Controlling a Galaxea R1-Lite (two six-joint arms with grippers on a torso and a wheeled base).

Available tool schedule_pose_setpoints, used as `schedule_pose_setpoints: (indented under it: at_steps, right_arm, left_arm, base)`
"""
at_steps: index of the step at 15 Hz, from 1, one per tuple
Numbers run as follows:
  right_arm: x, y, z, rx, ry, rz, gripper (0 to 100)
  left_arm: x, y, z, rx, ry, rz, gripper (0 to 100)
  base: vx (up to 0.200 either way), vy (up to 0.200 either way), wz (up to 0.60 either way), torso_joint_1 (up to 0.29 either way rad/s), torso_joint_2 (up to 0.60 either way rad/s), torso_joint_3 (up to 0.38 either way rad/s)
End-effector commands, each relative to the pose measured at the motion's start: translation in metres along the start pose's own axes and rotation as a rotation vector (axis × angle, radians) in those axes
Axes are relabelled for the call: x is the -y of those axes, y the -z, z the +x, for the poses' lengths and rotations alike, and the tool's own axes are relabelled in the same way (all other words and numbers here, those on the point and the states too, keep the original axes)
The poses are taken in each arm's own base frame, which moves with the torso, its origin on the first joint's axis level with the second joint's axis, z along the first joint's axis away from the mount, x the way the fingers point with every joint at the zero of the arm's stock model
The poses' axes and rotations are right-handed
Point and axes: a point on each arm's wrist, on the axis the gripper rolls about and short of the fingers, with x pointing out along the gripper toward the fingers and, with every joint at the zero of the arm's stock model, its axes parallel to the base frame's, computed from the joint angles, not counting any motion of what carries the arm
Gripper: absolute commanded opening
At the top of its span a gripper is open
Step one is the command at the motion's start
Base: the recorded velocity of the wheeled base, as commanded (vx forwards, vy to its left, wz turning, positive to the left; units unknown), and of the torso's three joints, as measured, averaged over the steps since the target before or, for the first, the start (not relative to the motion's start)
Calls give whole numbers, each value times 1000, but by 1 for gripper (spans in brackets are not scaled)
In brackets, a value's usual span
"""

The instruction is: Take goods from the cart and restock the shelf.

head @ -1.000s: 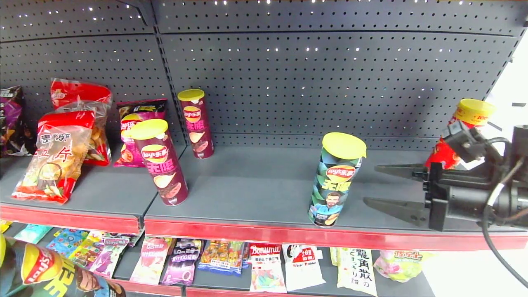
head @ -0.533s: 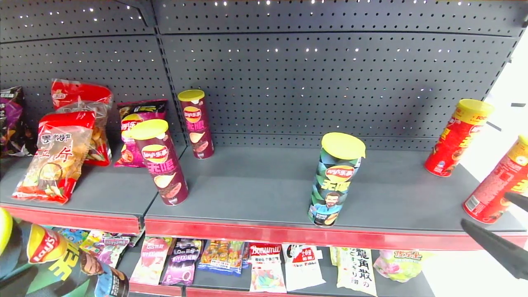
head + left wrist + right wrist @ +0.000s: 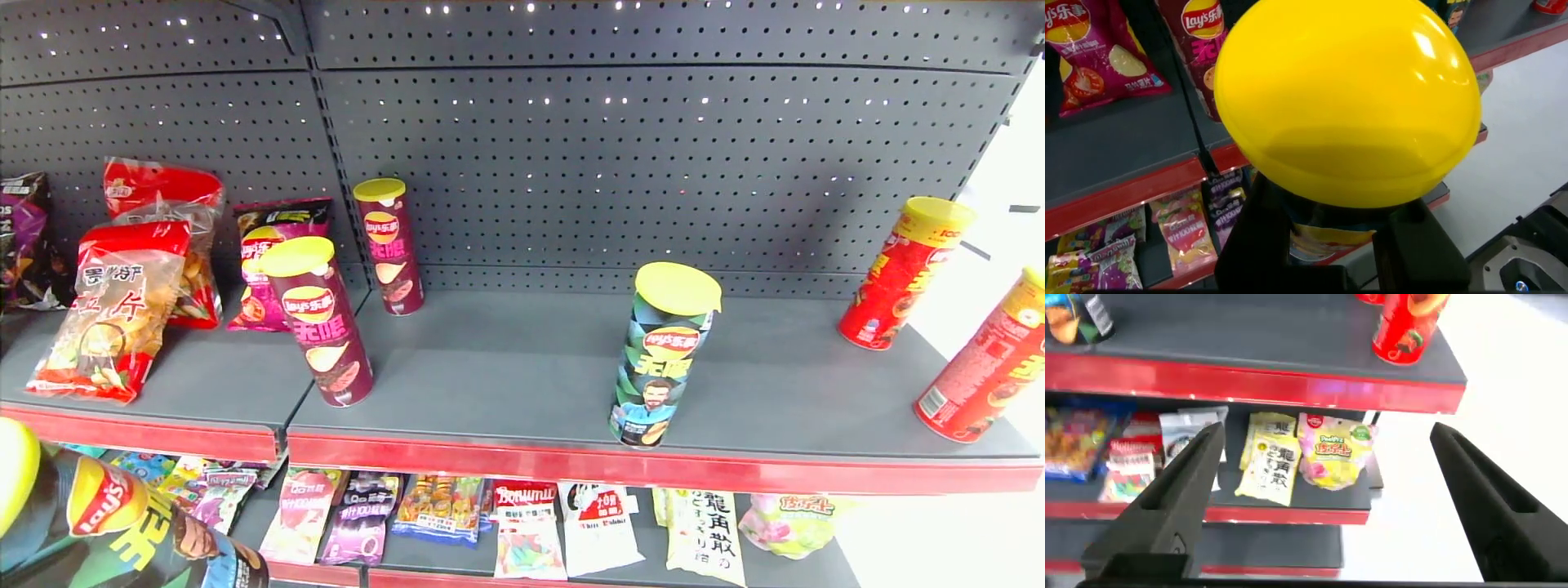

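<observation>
My left gripper is shut on a green-and-black chip can with a yellow lid. In the head view that can lies tilted at the lower left, below the upper shelf's red front edge. My right gripper is open with nothing between its fingers, out in front of the shelf's right end and lower than the top board. On the grey upper shelf stand a matching green can, two maroon cans and two red cans.
Snack bags lean against the pegboard on the left shelf section. Small packets hang along the lower shelf. Bare shelf surface lies between the maroon cans and the green can, and between the green can and the red cans.
My right gripper has drawn back off the shelf's right end and out of the head view, uncovering the front red can. The held can at the lower left has shifted slightly.
</observation>
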Motion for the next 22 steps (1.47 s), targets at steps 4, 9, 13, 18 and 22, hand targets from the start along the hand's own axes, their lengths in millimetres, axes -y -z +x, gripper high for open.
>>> schedule_pose_setpoints:
  at_steps: [4,9,13,18,22]
  right_arm:
    - [-3,6,4,130,-74,48,100]
    - [-4,7,5,75,44,31,100]
    - [-5,11,-4,209,-43,44,100]
    - [-6,11,-4,211,-78,45,100]
    - [-6,11,-4,210,-78,52,100]
  left_arm:
    - [0,1,1,45,-3,-32,0]
    - [-1,2,2,54,-4,-32,0]
    - [1,5,0,63,-5,-29,0]
    - [3,11,-4,69,-3,-26,0]
    - [3,13,-2,60,-3,-30,0]
  base:
    - [0,0,0,0,0,0]
    - [0,0,0,0,0,0]
    - [0,0,0,0,0,0]
    - [0,0,0,0,0,0]
    - [0,0,-150,2,1,2]
